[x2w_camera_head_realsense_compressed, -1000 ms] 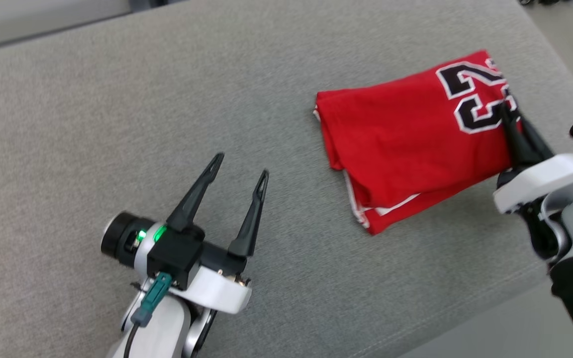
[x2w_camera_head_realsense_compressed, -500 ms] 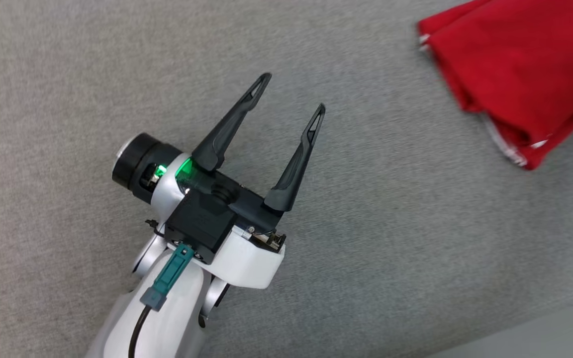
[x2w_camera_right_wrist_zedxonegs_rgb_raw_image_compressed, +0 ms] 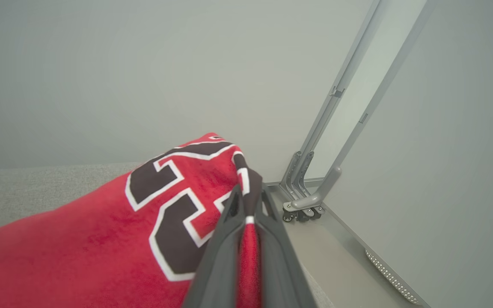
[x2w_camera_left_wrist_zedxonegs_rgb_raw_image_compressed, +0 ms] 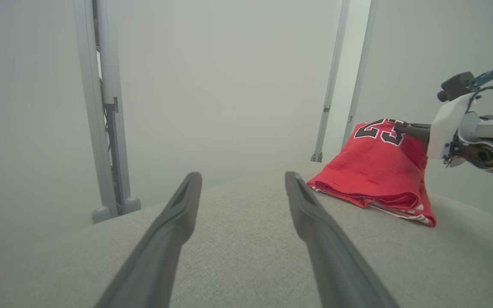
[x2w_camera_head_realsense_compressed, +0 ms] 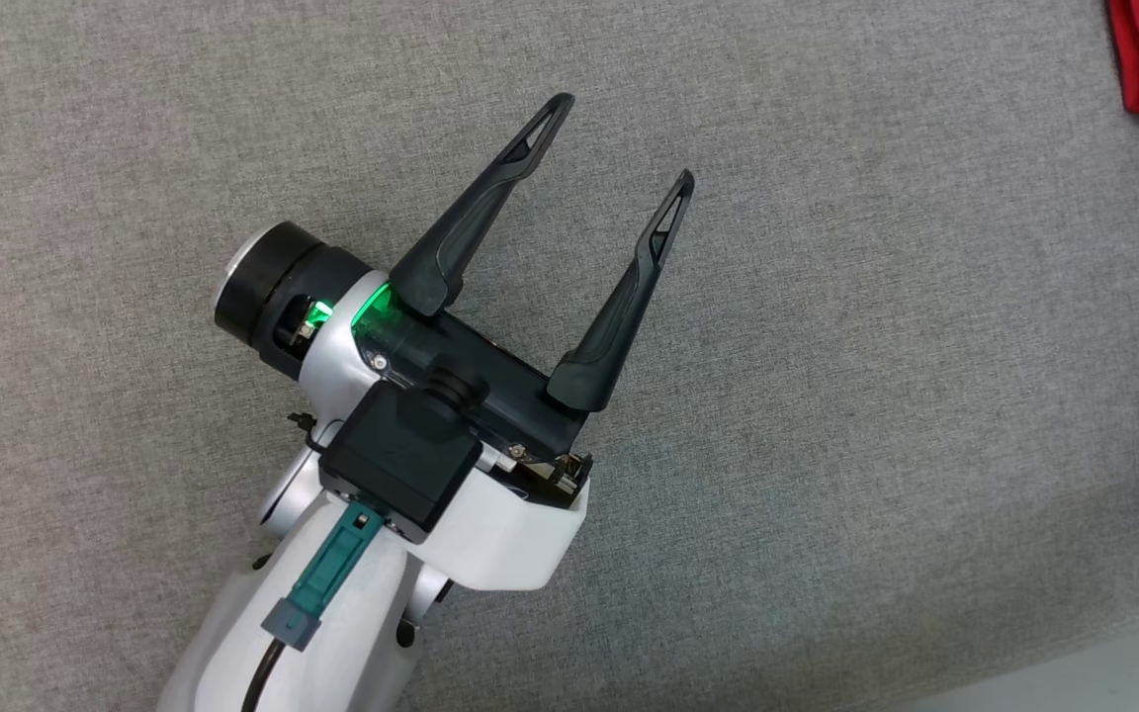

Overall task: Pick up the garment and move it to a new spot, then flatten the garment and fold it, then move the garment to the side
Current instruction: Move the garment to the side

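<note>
Right end effector (x2w_camera_right_wrist_zedxonegs_rgb_raw_image_compressed: 250, 193) pinches soft, folded red jersey (x2w_camera_right_wrist_zedxonegs_rgb_raw_image_compressed: 79, 239)

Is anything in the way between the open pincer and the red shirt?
No. Nothing visible lies between the left pincer and the red shirt, just bare grey fabric surface. The right pincer is shut on the shirt's numbered edge.

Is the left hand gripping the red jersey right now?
No, the left hand stands open over bare cushion, apart from the jersey.
</note>
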